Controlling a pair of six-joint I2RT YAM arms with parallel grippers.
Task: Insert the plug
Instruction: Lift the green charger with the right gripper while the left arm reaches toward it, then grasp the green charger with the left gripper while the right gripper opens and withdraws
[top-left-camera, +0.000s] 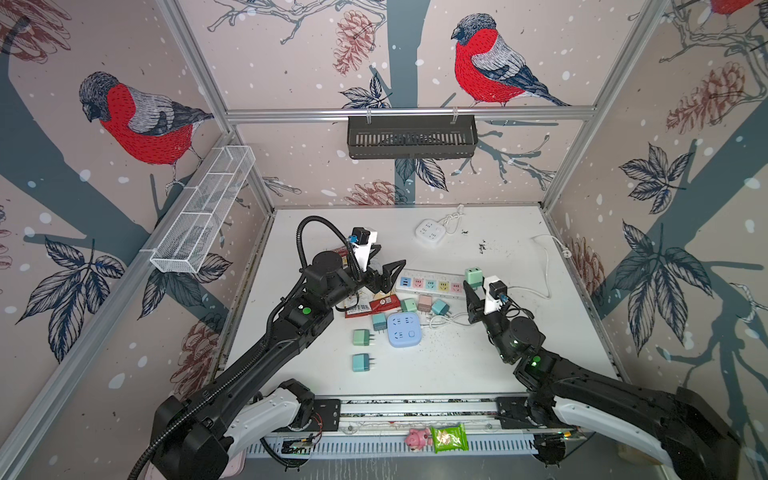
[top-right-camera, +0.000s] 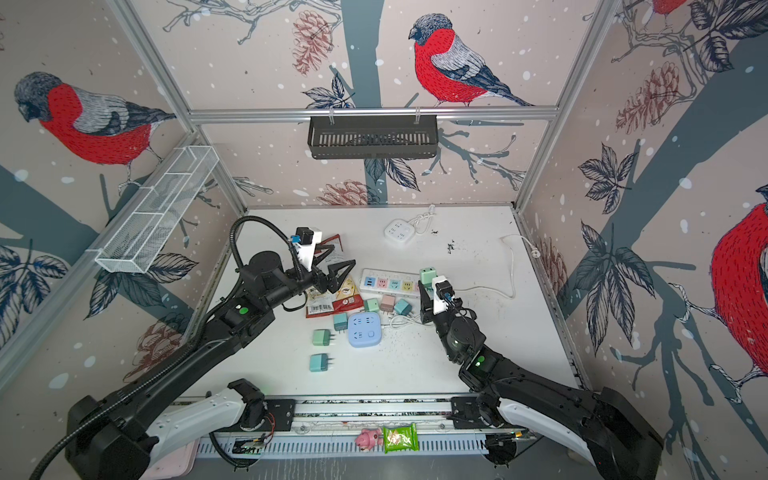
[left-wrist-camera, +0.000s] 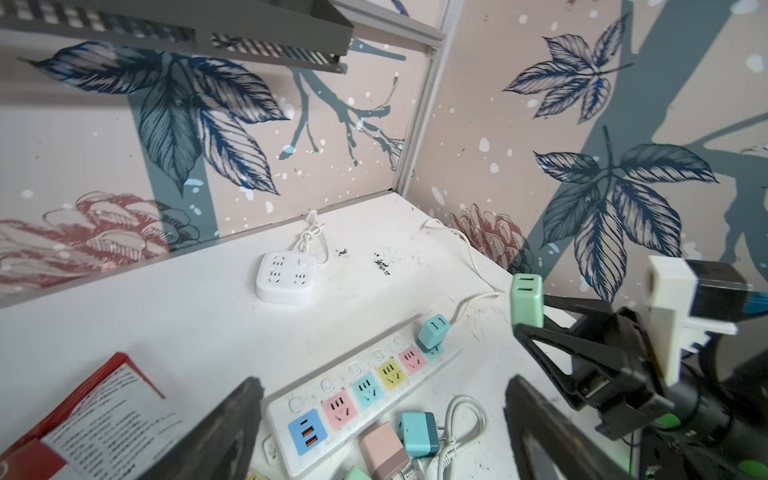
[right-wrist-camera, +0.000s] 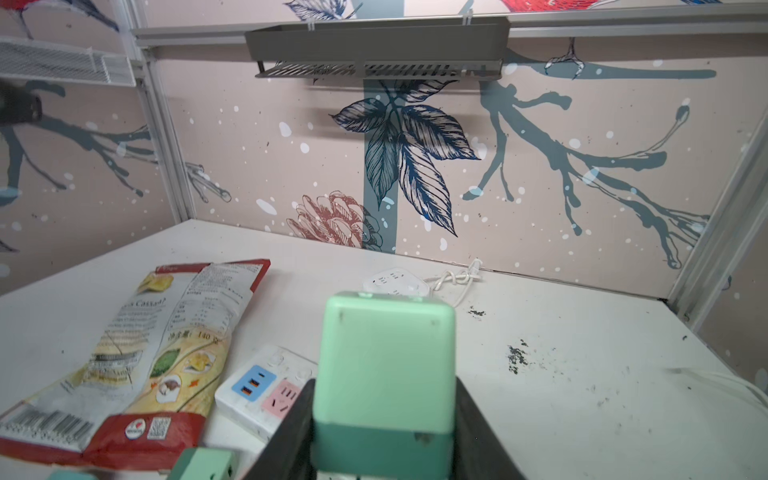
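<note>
We see pink walls (top-left-camera: 270, 83) printed with red bullfinches, pinecones and branches, set in an aluminium frame (top-left-camera: 291, 113). Black slotted shelf (top-left-camera: 411, 137) on far wall, white wire basket (top-left-camera: 203, 208) on left wall. White tabletop (top-left-camera: 457, 374), dark specks (top-left-camera: 482, 247) toward the far right.

Red snack bag (right-wrist-camera: 166, 353) lies on the table (top-left-camera: 457, 365); pink pig toy (top-left-camera: 417, 439) touches green packet (top-left-camera: 449, 438)

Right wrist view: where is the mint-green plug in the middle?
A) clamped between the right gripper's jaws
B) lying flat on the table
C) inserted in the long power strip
A: the mint-green plug sits between the jaws of the right gripper, held clear of the power strip.
</note>
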